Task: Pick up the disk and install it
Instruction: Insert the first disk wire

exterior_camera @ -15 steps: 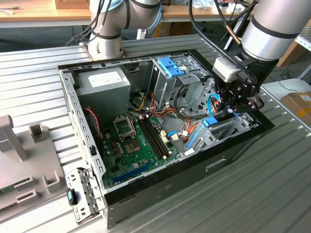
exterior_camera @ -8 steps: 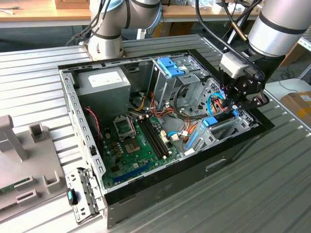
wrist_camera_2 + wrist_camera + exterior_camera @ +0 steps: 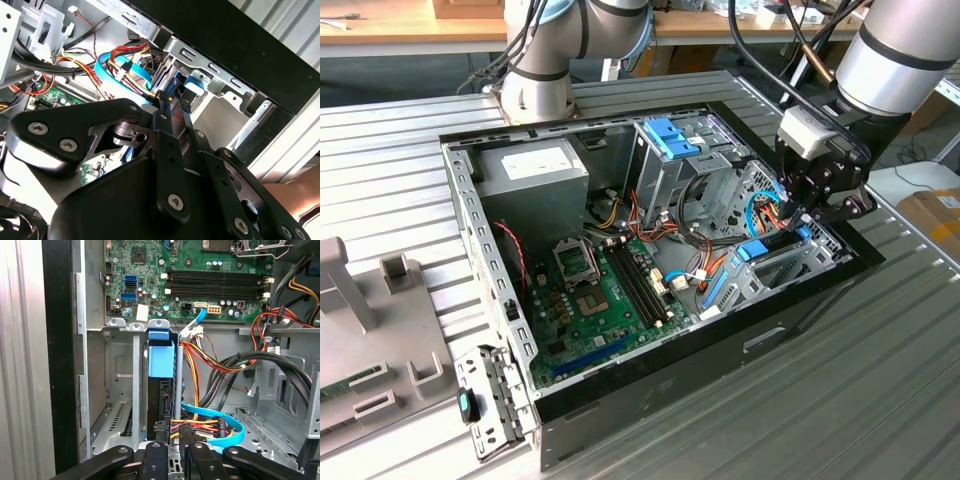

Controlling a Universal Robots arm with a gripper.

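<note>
Disk: the disk stands on edge in the drive bay at the corner of the open computer case, blue end tab toward the motherboard.
Gripper: the gripper appears pinched on the disk's near end.
Technique: judged, keep it square to the bay rails and clear of the blue cable.

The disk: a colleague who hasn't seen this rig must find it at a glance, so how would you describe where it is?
Start from the open computer case on the ribbed metal table. Go to the low metal bay at the case's corner on the exterior view's right, below the gripper. The disk stands on edge in that bay, dark-bodied with a bright blue end tab, unlike the paired blue clips on the tall silver cage.
</note>
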